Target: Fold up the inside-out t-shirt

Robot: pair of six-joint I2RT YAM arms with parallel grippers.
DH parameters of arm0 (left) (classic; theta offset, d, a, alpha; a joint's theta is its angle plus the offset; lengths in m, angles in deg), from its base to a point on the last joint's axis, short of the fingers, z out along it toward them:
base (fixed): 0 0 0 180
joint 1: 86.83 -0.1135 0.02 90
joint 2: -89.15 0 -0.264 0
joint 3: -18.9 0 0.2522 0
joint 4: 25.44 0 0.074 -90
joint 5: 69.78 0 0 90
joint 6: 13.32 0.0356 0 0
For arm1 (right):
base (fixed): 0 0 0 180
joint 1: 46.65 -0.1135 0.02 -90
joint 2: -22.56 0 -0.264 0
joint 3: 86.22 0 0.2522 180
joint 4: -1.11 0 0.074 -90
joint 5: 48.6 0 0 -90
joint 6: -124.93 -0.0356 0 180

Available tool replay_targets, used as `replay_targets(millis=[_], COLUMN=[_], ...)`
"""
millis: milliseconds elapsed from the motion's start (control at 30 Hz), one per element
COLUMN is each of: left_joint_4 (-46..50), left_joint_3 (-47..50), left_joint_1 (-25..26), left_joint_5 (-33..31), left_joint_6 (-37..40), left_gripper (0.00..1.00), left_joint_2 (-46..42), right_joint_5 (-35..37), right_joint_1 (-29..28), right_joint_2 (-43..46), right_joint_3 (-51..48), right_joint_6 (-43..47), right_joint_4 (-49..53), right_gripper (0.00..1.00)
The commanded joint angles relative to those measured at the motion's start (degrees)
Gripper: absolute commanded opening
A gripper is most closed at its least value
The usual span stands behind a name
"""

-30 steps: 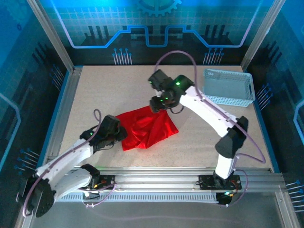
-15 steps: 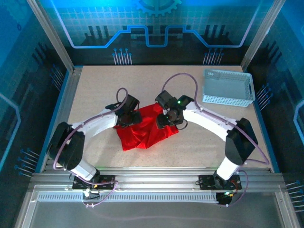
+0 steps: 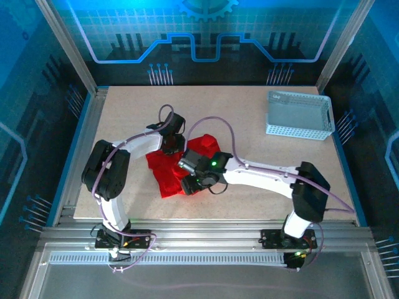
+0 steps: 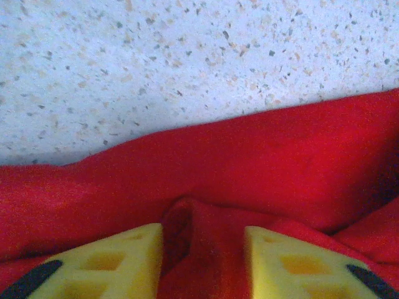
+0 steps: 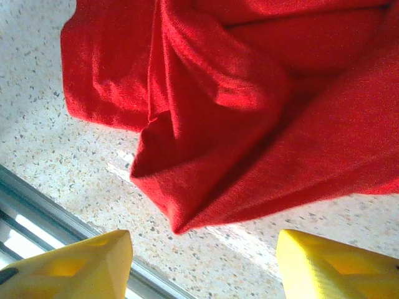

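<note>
Left claw point(image 4: 202, 265) sits low on the far edge of the t-shirt point(image 3: 163, 169), its yellow fingers point(image 4: 112, 261) on either side of a raised ridge of red cloth. The jaws stand fairly narrow, but whether they grip the ridge I cannot tell. It is likely there to pinch that edge so the crumpled heap can be drawn out flat. Right claw point(image 5: 204, 265) hangs released, jaws wide, above bare tabletop point(image 3: 137, 112) just off the shirt's near pointed corner, probably lined up to take it as the second hold.

The shirt lies bunched in the middle of the tabletop, creased and doubled over, so by my reckoning no proper fold is made yet. Both arms crowd over it, and the right forearm point(image 3: 262, 177) crosses its right part in the overhead view. A metal rail point(image 5: 37, 208) runs close by the right claw. The white basket point(image 3: 299, 131) stands well apart at the far right corner and is no obstacle.
</note>
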Motion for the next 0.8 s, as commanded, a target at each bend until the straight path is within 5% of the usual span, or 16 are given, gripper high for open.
replay_targets(millis=[0, 300, 567, 767], left_joint_4=[-1.56, -4.47, -4.94, -4.40], left_joint_3=[-1.48, -1.19, -1.95, -4.09], left_joint_1=[-1.44, -4.35, -6.29, -8.93], left_joint_5=[4.20, 9.79, 12.09, 12.93], left_joint_6=[0.74, 0.10, -0.16, 0.92], left_gripper=[0.32, 0.11, 0.01, 0.00], left_joint_2=[1.18, 1.03, -0.17, -3.33], right_joint_5=[1.74, 6.75, 12.53, 19.20], right_joint_1=[-1.57, -2.65, -3.35, -8.01], right_joint_2=[-3.82, -11.02, -9.86, -3.39], right_joint_3=[3.52, 8.85, 8.83, 8.52], right_joint_6=[-2.37, -3.39, -2.72, 3.43], right_joint_4=[0.03, 3.75, 3.97, -0.31], right_gripper=[0.61, 0.44, 0.00, 0.00])
